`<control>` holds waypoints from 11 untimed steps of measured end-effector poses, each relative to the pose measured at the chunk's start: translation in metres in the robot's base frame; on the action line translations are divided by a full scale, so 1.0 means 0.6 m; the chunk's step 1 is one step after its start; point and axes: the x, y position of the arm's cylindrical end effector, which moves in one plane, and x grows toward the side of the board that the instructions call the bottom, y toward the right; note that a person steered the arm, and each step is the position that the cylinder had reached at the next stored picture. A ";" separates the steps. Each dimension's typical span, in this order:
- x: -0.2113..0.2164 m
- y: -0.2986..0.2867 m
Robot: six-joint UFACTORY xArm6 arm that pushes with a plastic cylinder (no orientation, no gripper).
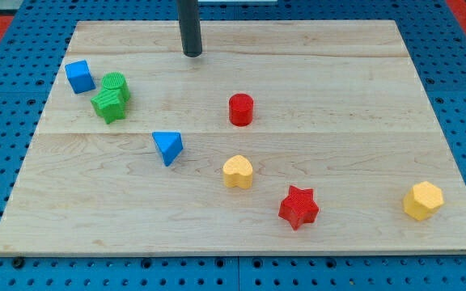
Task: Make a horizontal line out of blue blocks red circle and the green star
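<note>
My tip (192, 53) rests near the view's top, left of centre, apart from every block. A blue cube (78, 76) sits at the left. Just right of it a green round block (116, 85) touches a green star (108, 106) below it. A blue triangle (167, 147) lies lower, left of centre. The red circle (241, 109) stands near the middle, below and right of my tip.
A yellow heart (238, 171) lies below the red circle. A red star (298, 207) sits lower right of it. A yellow hexagon (423, 200) is near the right edge. The wooden board (338, 73) lies on a blue pegboard.
</note>
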 end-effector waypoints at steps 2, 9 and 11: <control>-0.071 -0.193; 0.105 -0.032; 0.180 0.201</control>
